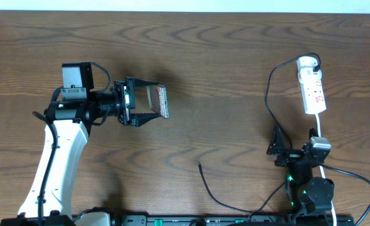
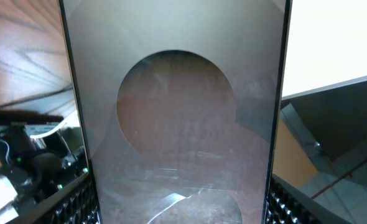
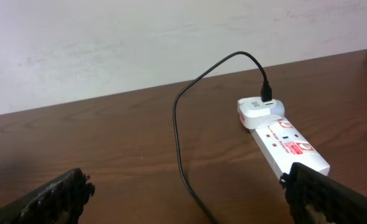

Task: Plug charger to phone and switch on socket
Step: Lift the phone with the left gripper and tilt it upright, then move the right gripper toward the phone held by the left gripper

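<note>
Now, with your left gripper [image 1: 161,102] clamped on the glossy brown-faced flat phone [image 1: 157,100], send your open, empty right gripper [image 1: 278,144] to pinch the thin black charger cable [image 1: 202,176] just behind its tip.

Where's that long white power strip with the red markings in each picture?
Overhead: white power strip with red markings, upper right.
Left wrist: not in it; a glossy dark-edged phone fills the frame.
Right wrist: the strip, right of centre.
Shared landmark: the thin black charger cable plugged in at its rounded end.
</note>
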Controlling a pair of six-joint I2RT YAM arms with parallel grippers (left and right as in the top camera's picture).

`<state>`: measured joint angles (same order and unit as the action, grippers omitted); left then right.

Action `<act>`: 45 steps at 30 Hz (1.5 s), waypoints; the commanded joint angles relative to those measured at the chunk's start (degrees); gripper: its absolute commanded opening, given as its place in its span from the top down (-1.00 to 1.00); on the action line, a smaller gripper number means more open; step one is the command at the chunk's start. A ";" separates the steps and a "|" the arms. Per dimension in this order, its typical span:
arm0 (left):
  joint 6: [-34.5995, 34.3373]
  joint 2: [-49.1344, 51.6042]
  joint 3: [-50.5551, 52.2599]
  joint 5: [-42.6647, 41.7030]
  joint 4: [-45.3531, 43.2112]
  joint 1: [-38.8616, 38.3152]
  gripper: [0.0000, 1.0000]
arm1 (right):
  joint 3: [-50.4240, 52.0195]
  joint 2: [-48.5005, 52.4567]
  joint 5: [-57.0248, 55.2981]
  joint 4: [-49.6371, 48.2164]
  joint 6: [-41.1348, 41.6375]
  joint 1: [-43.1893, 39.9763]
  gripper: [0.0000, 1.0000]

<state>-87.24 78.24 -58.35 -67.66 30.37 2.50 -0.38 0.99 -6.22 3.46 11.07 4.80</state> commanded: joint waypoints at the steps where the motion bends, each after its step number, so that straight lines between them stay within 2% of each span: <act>1: -1.18 -0.79 -1.90 -1.68 -0.55 0.33 0.86 | 0.07 -0.13 -0.07 0.20 -0.42 0.50 -0.98; 5: 4.92 -0.79 -1.88 12.07 0.31 0.31 0.86 | 0.07 -0.13 -0.07 0.20 -0.42 0.50 -0.99; 8: 9.46 -0.79 -1.88 23.43 4.39 0.26 0.85 | 0.07 -0.13 0.35 0.20 -0.39 0.50 -0.99; 13: 11.61 -0.76 -1.88 40.26 12.20 0.26 0.86 | 0.07 -0.13 8.98 0.24 -0.39 0.50 -0.99; 15: 11.61 -0.76 -1.88 43.98 13.38 0.28 0.85 | 0.07 -0.13 12.81 -0.09 -0.39 0.50 -0.99; 18: 11.54 -0.76 -1.88 45.24 13.73 0.28 0.86 | -0.09 -0.13 18.29 -1.20 0.09 0.50 -0.99; 24: 10.29 -0.76 -1.88 46.75 13.60 0.26 0.85 | -5.62 4.35 19.23 -0.76 6.51 0.50 -0.99; 25: 10.29 -0.76 -1.88 46.75 13.62 0.26 0.86 | -7.69 6.71 20.33 -0.57 6.54 0.50 -0.99; 31: 10.29 -0.76 -1.88 46.75 13.60 0.26 0.86 | -31.15 37.55 33.68 9.46 4.22 0.50 -0.98; 37: 10.27 -0.76 -1.88 46.75 13.75 0.28 0.86 | -57.00 71.65 61.11 24.65 -1.86 0.70 -0.99; 40: 10.01 -0.76 -1.88 46.82 13.73 0.28 0.86 | -64.54 84.72 74.47 24.02 -1.88 1.77 -0.99; 42: 8.94 -0.76 -1.88 47.60 13.84 0.26 0.86 | -67.98 92.17 83.93 20.59 1.14 2.91 -0.98; 45: 6.56 -0.76 -1.88 48.52 13.97 0.26 0.85 | -70.25 101.15 90.86 10.14 7.26 5.27 -0.98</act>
<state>-78.15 78.22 -58.46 -20.58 44.31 2.55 -68.23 95.81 67.35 19.18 12.82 7.57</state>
